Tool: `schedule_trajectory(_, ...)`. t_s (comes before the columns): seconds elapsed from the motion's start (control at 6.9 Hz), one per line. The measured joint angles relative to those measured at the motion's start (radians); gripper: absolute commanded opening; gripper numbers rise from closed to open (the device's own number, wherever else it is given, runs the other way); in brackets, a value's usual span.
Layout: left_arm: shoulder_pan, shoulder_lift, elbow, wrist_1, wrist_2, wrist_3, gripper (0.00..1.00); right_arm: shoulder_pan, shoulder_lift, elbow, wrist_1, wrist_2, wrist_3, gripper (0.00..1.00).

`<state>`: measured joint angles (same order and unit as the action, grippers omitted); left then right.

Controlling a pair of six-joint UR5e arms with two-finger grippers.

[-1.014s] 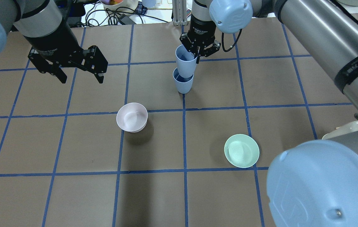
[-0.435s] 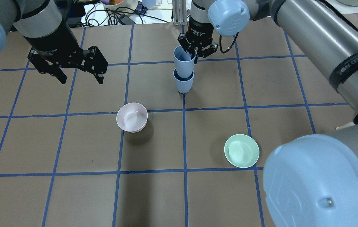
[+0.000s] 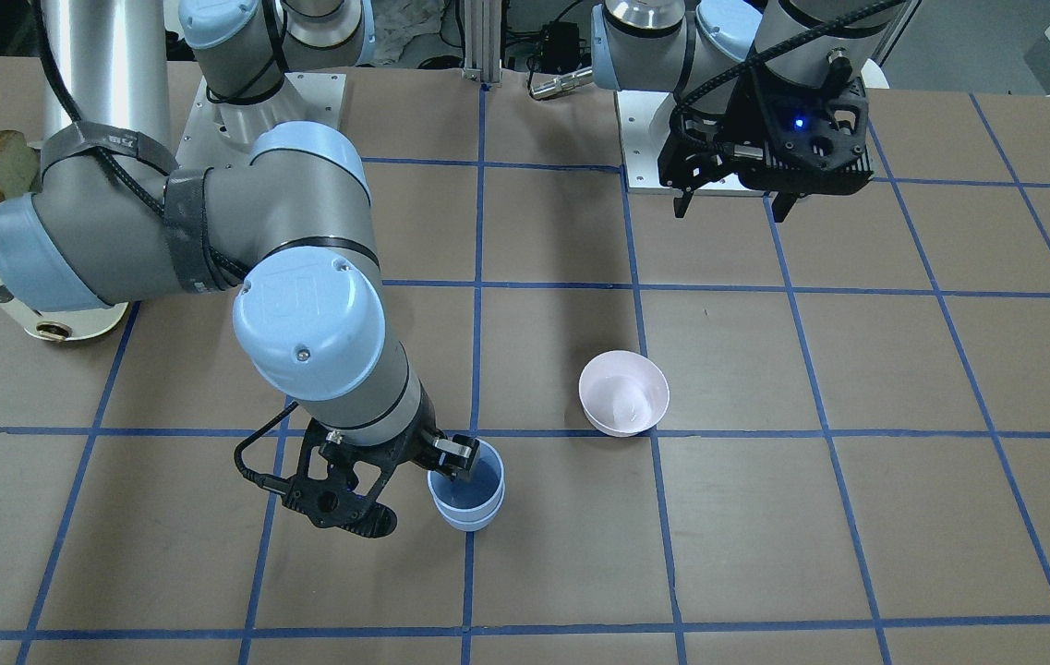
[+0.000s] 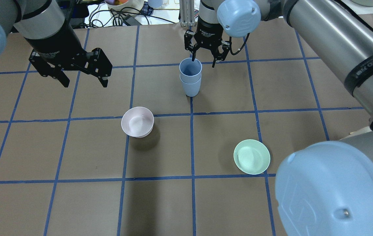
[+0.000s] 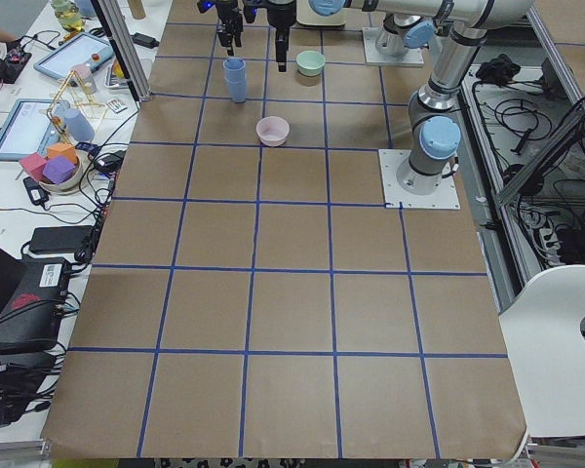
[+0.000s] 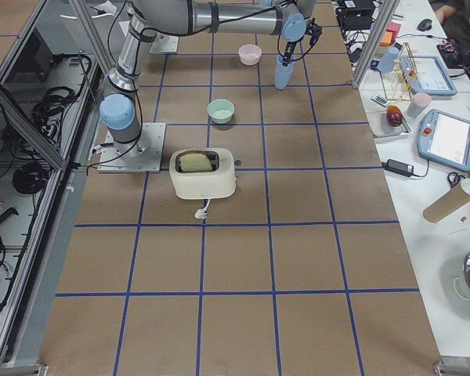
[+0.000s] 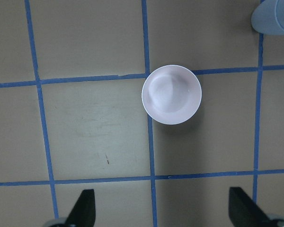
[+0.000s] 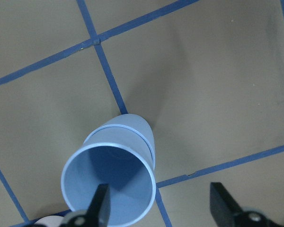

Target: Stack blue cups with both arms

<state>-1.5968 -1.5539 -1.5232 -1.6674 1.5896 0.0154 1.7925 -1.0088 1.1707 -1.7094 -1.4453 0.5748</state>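
The two blue cups (image 4: 190,80) stand nested, one inside the other, upright on a blue tape line at the table's far middle. They also show in the front view (image 3: 466,496) and in the right wrist view (image 8: 114,176). My right gripper (image 4: 203,61) is open just behind and above the stack and holds nothing. One of its fingers (image 8: 100,206) is at the upper cup's rim, the other (image 8: 222,204) stands clear to the side. My left gripper (image 4: 83,82) is open and empty, high over the far left. In its wrist view a cup (image 7: 276,16) shows at the top right corner.
A pale pink bowl (image 4: 137,122) sits left of centre and shows below the left wrist (image 7: 171,94). A mint green bowl (image 4: 252,156) sits at the near right. A cream toaster (image 6: 204,172) with toast stands near the right arm's base. Cables and clutter lie past the far edge.
My right gripper has opened and let go of the upper cup. That cup has dropped fully into the lower one. The gripper has stayed almost in place. The left arm has not moved.
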Motion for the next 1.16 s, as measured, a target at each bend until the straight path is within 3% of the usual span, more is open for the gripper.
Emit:
schedule_trajectory(0.29, 0.0, 0.0, 0.0, 0.0, 0.001, 0.0, 1.0, -0.025, -0.05, 0.005, 0.018, -0.039, -0.067, 1.0)
schedule_trajectory(0.72, 0.0, 0.0, -0.001, 0.0, 0.001, 0.0, 1.0, -0.136, -0.141, 0.019, 0.123, -0.073, -0.364, 1.0)
schedule_trajectory(1.16, 0.0, 0.0, -0.002, 0.0, 0.001, 0.0, 1.0, -0.225, -0.322, 0.192, 0.153, -0.079, -0.522, 1.0)
